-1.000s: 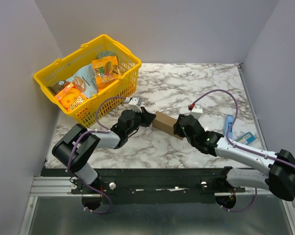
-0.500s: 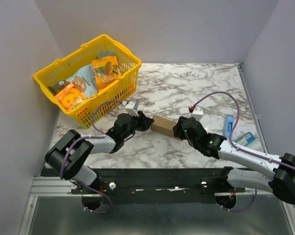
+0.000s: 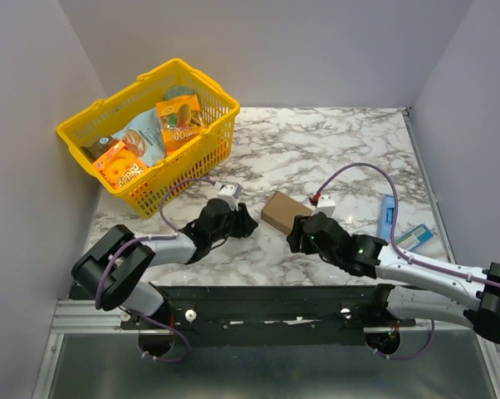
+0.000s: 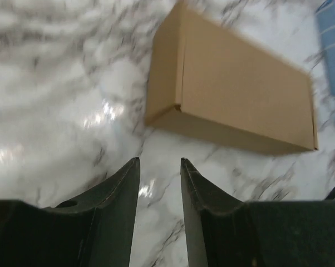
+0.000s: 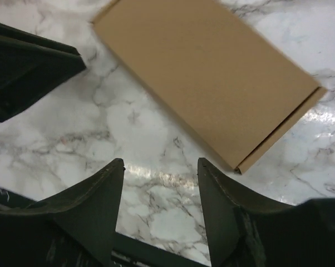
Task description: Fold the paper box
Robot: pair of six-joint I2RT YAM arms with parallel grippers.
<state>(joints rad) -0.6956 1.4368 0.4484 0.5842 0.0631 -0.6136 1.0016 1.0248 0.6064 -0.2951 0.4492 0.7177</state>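
Top external shows one paper box (image 3: 281, 213), one basket (image 3: 192, 160).

Grey-black arms (image 3: 420, 266), purple cables (image 3: 360, 166), white wrist cameras (image 3: 227, 192).

We noted open marble table (image 3: 333, 141) beyond the paper box (image 3: 280, 213), small gaps separating it from the left gripper (image 3: 248, 224) and right gripper (image 3: 293, 238), the yellow basket (image 3: 188, 162) blocking far left, and blue packets (image 3: 388, 214) crowding the right side.
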